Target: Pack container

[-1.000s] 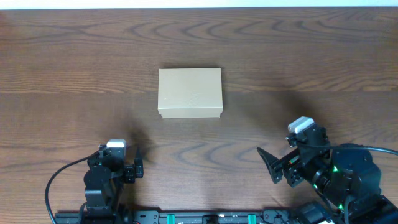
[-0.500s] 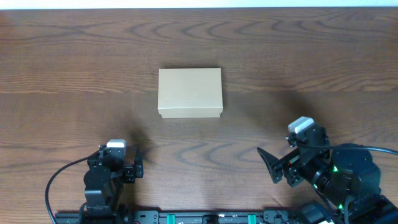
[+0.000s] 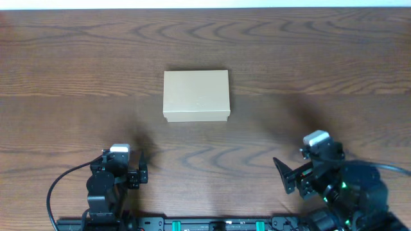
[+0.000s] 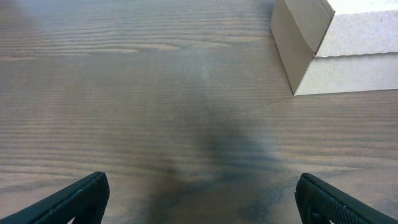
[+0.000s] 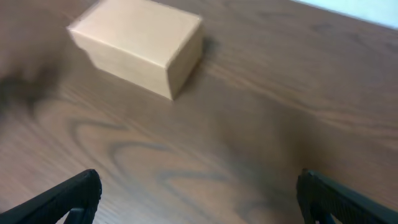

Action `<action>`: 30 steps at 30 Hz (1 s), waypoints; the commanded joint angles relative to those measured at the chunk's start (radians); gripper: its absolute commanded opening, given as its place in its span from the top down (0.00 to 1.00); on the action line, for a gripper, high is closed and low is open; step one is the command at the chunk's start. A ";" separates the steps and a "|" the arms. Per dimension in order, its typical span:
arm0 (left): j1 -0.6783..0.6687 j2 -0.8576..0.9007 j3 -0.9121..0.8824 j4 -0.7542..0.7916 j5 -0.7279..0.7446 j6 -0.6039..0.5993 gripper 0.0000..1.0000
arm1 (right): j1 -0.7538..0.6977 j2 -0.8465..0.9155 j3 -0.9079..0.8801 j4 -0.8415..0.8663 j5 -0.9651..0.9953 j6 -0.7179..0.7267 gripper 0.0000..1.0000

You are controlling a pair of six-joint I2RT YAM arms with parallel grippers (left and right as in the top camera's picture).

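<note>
Container: plain tan cardboard box, lid down; left end effector and right end effector spread wide.

container mid-table, left pincer and right pincer nearer

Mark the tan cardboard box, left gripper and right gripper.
Tan rectangular cardboard box (image 3: 196,93): overhead view, middle of lid.
Left gripper (image 4: 200,190): left wrist view, midway between fingertips.
Right gripper (image 5: 199,186): right wrist view, midway between fingertips.

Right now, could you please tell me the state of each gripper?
Left gripper: open, holding nothing.
Right gripper: open, holding nothing.
</note>
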 commanded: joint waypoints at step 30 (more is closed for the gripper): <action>0.005 -0.008 -0.006 0.002 -0.011 0.014 0.04 | -0.251 -0.405 -0.587 0.155 0.141 0.222 0.01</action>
